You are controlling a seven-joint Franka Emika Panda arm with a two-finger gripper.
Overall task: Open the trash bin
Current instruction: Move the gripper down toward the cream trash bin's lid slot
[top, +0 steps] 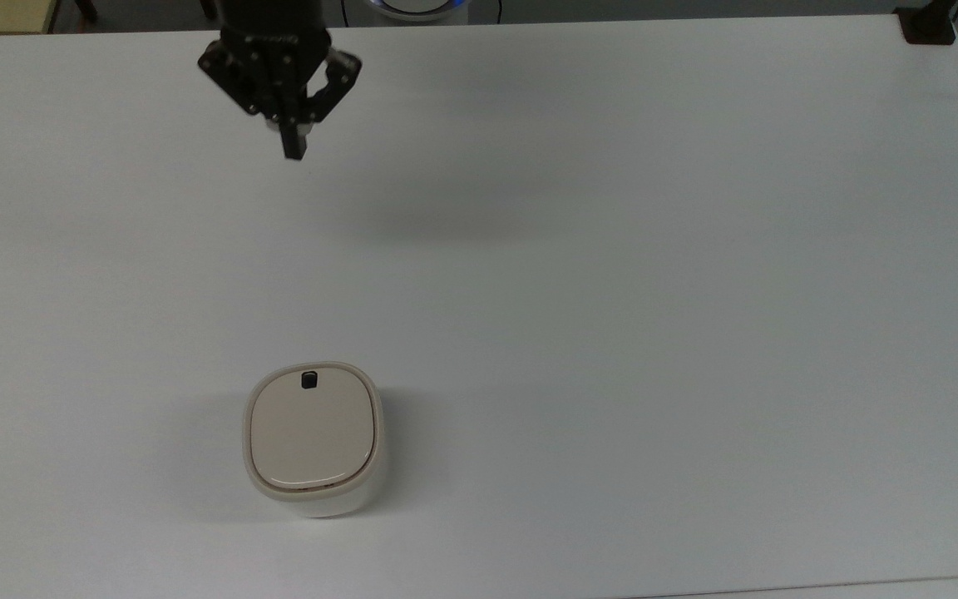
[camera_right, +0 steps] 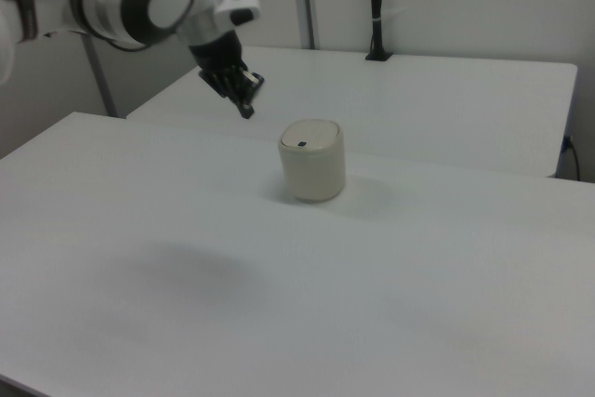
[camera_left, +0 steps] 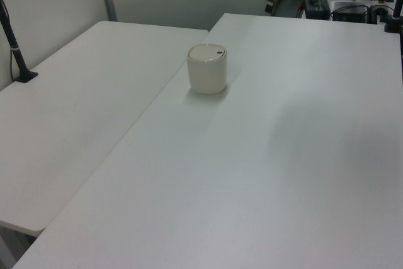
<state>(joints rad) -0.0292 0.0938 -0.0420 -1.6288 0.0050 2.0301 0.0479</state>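
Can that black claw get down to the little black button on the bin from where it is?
Probably yes. The gripper hangs above the bare table, apart from the trash bin, and nothing stands between it and the black button.

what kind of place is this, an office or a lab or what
Probably a robotics lab or test room: a robot arm with its end effector hangs over a plain white table bearing a trash bin, with desk equipment behind.

Top overhead — side views face differently.
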